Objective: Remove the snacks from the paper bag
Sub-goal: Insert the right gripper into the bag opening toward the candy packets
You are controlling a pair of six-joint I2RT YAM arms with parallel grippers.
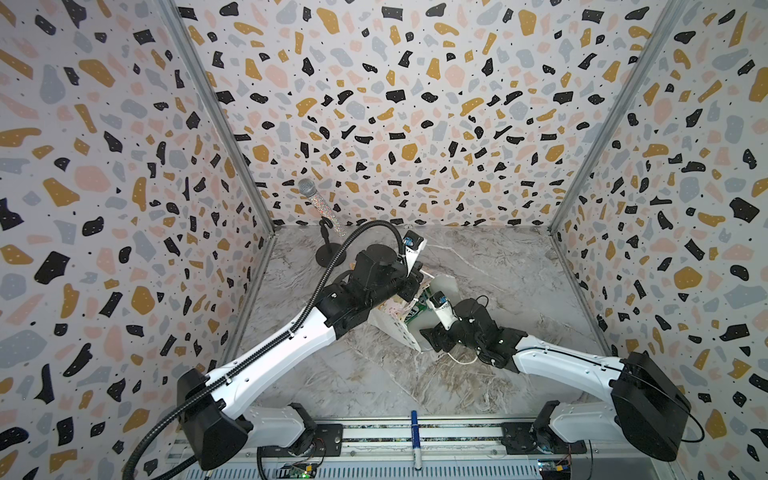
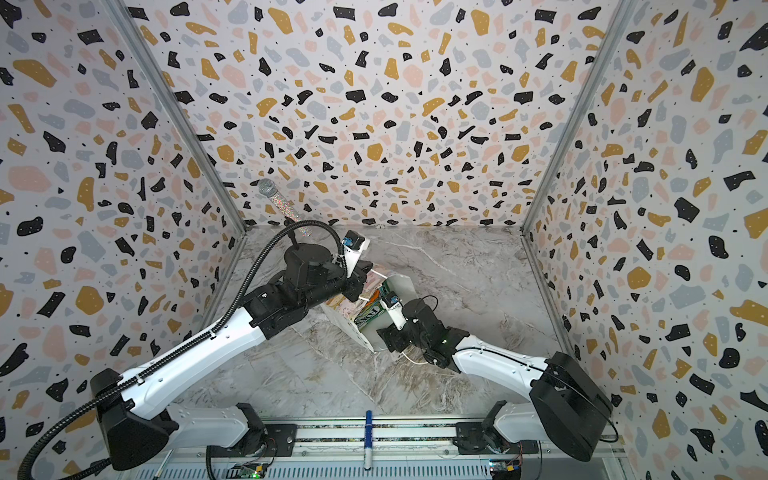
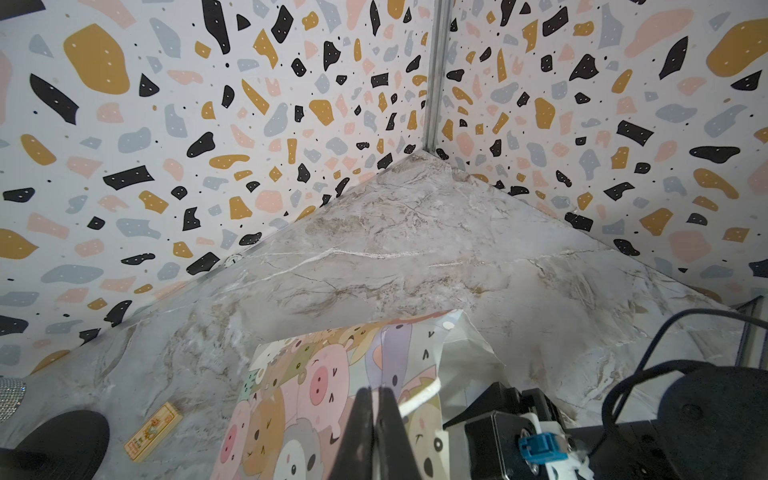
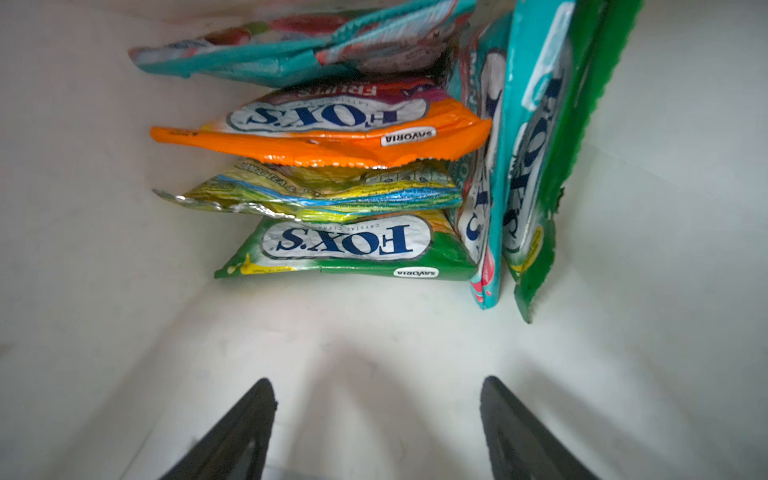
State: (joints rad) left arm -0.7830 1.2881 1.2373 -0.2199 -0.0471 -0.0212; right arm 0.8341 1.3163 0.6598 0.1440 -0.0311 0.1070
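Now | left pincer (image 3: 376,390) clamps paper bag (image 3: 316,374) | right pincer (image 4: 378,380) wide, empty | I'd pinch the light, slick orange snack (image 4: 324,141) by its crimped edge

Orange packet (image 4: 320,145): FOX'S, FRUITS, SAVORIA. Green packet (image 4: 345,266): FOX'S, CRYSTAL CLEAR, SAVORIA. Upright teal packet (image 4: 528,158): FOX'S, partly.

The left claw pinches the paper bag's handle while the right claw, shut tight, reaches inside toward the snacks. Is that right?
No. The right gripper is open, not shut: the right wrist view shows its fingers apart, holding nothing. Otherwise yes: the left gripper pinches the handle of the paper bag while the right reaches inside toward the snacks.
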